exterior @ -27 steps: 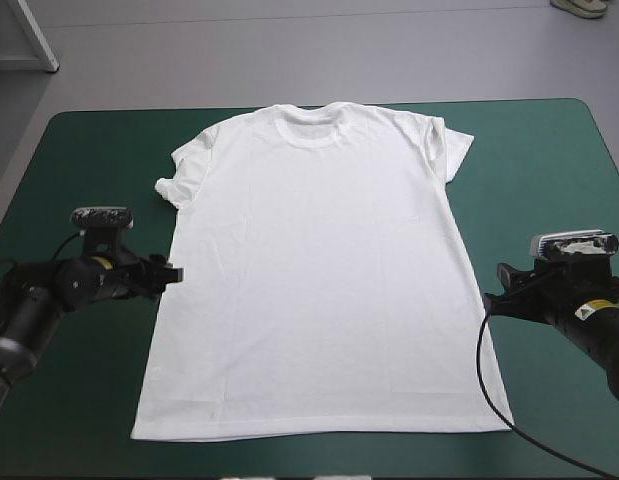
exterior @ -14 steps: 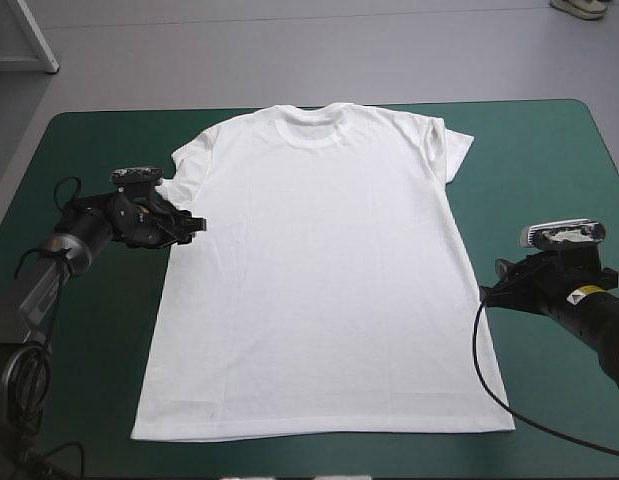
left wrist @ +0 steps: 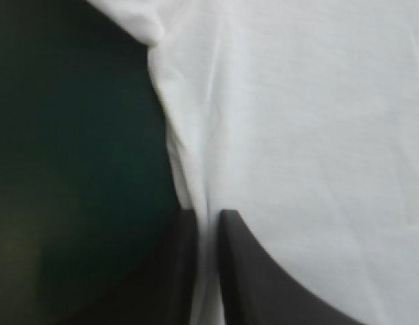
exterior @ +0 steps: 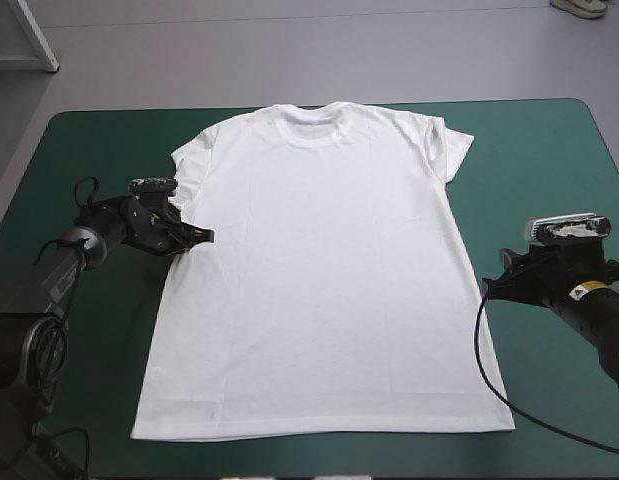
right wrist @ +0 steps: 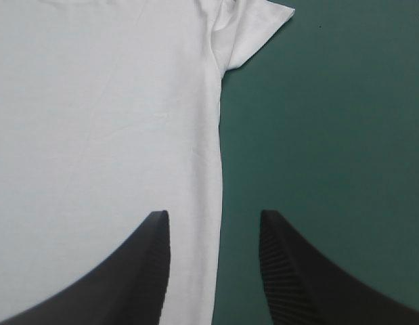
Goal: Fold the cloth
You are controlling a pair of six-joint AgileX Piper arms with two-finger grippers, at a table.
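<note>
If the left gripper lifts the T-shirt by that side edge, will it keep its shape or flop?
Probably flop: the T-shirt lies thin and flat with soft creases, so it should drape from the left gripper, shut on its side edge. It looks light, so that pinch likely holds. The rest may drag over the teal-green cover.

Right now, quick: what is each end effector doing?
Left end effector: shut on the T-shirt, at its side edge below the sleeve.
Right end effector: open, astride the T-shirt's other side edge.
</note>
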